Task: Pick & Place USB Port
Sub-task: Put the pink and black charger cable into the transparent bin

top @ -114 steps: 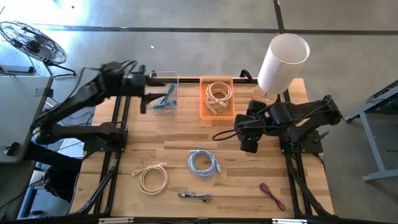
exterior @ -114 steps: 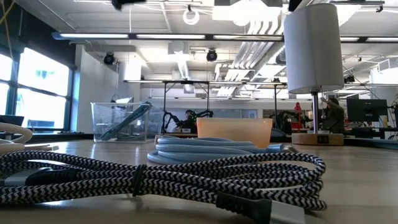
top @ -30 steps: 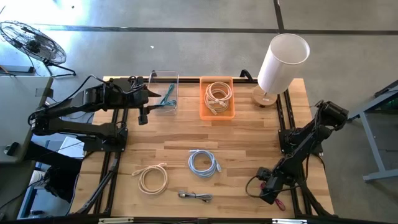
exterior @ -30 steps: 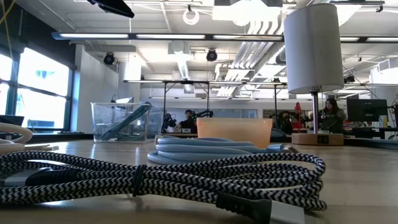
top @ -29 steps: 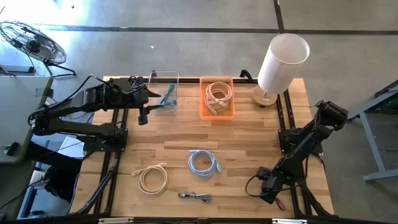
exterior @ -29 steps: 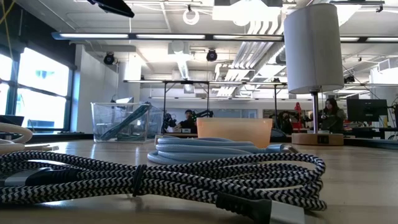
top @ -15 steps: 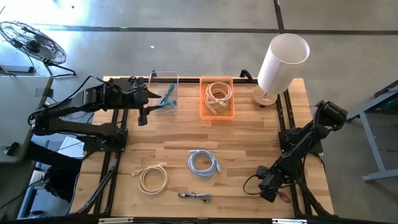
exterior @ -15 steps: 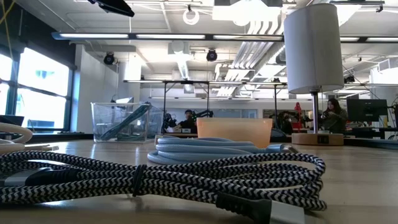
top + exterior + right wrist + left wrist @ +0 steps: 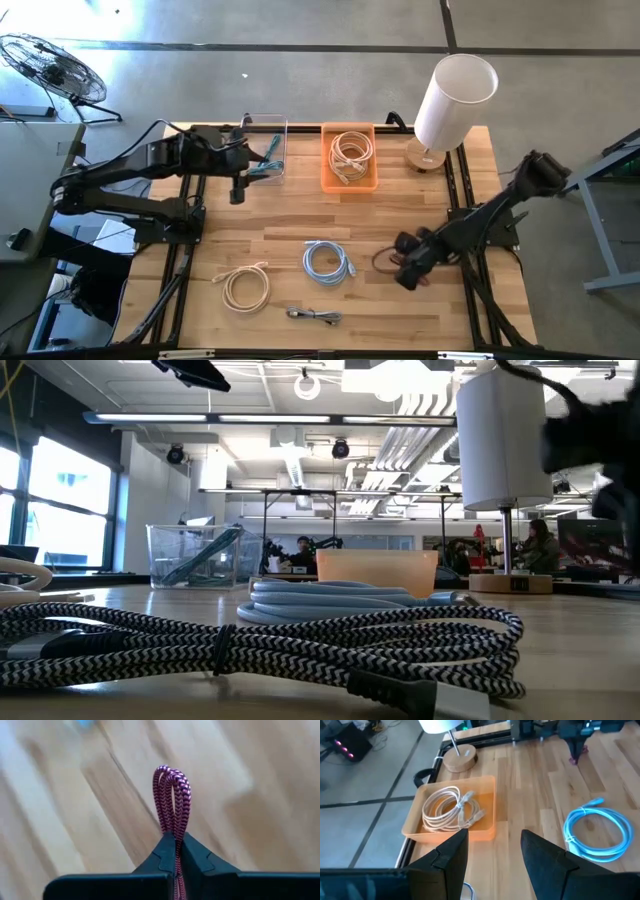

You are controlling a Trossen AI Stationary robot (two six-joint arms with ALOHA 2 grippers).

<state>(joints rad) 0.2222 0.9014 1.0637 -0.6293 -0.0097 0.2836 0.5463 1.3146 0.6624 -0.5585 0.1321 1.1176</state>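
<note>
**Pink cable pinched above a wooden counter**

Wooden planks form the counter (image 9: 290, 235), which stands on a grey concrete floor with a desk fan (image 9: 52, 68) off its far left corner. Right tool (image 9: 408, 272), pressed together, pinches a doubled pink braided cable (image 9: 173, 800) whose loop rises past its fingertips; it hangs over bare planks right of the coiled light-blue cable (image 9: 327, 262). Left tool (image 9: 238, 188), fingers spread and holding nothing, sits beside the clear bin (image 9: 265, 150) at the far edge, where a teal cable (image 9: 271, 155) lies inside. Next to that bin an orange tray (image 9: 350, 183) carries a coil of cream cable (image 9: 350, 150), and a white-shaded lamp (image 9: 453, 100) stands at the far right corner. Near the front edge lie another cream coil (image 9: 245, 285) and a black-and-white braided cable (image 9: 314, 316), close to each other. Open planks stretch across the middle of the counter between the two arms, and the front right corner is bare wood. No writing or brand can be read on any item. Beyond the counter, people (image 9: 538, 545) sit at distant desks under strip lights
</note>
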